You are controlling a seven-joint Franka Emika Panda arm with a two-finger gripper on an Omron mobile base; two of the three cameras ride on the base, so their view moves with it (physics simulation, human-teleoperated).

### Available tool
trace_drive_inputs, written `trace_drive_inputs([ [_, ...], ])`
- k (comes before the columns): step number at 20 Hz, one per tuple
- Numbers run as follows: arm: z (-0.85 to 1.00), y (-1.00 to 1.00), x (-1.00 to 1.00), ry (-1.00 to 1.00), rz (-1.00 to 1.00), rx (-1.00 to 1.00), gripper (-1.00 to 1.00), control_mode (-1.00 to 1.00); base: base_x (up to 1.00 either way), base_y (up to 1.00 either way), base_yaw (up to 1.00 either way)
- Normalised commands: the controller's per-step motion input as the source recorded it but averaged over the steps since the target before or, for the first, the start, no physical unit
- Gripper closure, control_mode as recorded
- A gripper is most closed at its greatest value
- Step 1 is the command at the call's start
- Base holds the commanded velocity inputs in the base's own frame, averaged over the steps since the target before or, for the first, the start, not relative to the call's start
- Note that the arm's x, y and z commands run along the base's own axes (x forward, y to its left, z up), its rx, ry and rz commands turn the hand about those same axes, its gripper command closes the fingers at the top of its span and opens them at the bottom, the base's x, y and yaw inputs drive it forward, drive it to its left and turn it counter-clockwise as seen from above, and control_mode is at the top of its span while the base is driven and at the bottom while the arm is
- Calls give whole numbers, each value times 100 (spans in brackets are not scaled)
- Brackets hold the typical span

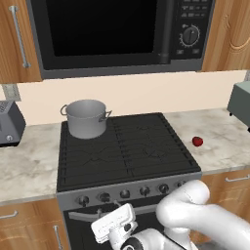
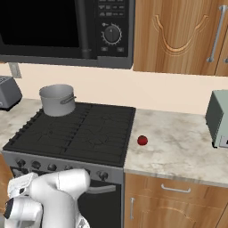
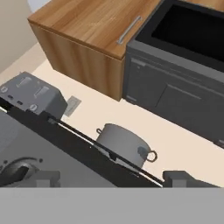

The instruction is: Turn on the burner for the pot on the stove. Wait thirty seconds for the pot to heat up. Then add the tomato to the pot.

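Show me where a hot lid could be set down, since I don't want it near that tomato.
The counter between the toaster and the stove lies bare. Right of the stove, the tomato sits near the stove edge; marble between it and the grey appliance is free. The grates beside the pot are open too.

Pot (image 2: 57,99): upright, lidless, on the stove's back left grate.
Stove (image 2: 89,133): black grates, knobs along the silver front strip.
Tomato (image 2: 142,140): on the bench (image 2: 178,147), just right of the stove, well apart from the pot.
Microwave (image 2: 67,26): above the stove, dial at its right.
Toaster (image 2: 9,92): left of the pot, on the bench.
Arm (image 2: 53,196): white, low, before the stove front.
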Motion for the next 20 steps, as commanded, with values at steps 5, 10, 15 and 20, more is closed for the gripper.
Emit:
trace_drive_inputs([
  [5, 100, 1, -97, -1, 0, 6, -100, -100, 0, 0, 0],
  [10, 95, 0, -100, 7, 0, 10, -100, -100, 0, 0, 0],
  [15, 65, 0, -97, -20, 1, 1, -100, -100, 0, 0, 0],
  [20, 68, 0, -29, -25, 0, 1, -100, -100, 0, 0, 0],
])
